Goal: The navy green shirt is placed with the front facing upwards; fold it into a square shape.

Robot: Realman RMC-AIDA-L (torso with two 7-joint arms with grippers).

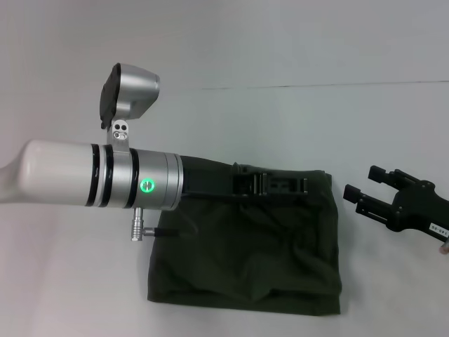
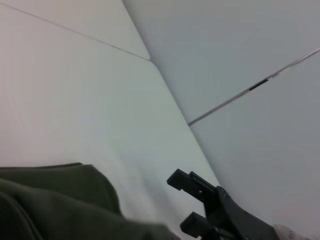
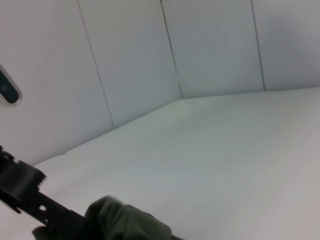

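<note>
The navy green shirt [image 1: 252,246] lies folded into a rough square on the white table, plain green side up, no letters showing. My left gripper [image 1: 270,184] reaches in from the left and lies along the shirt's far edge, touching the cloth. In the right wrist view a bunched bit of the shirt [image 3: 122,220] sits against it. My right gripper [image 1: 363,182] is open and empty, just off the shirt's far right corner. It also shows in the left wrist view [image 2: 182,200], beyond the shirt [image 2: 55,200].
The white table [image 1: 295,119] stretches beyond the shirt to the white back wall [image 1: 280,35]. The left arm's silver and white forearm [image 1: 105,175] hangs over the table's left side and hides the shirt's far left corner.
</note>
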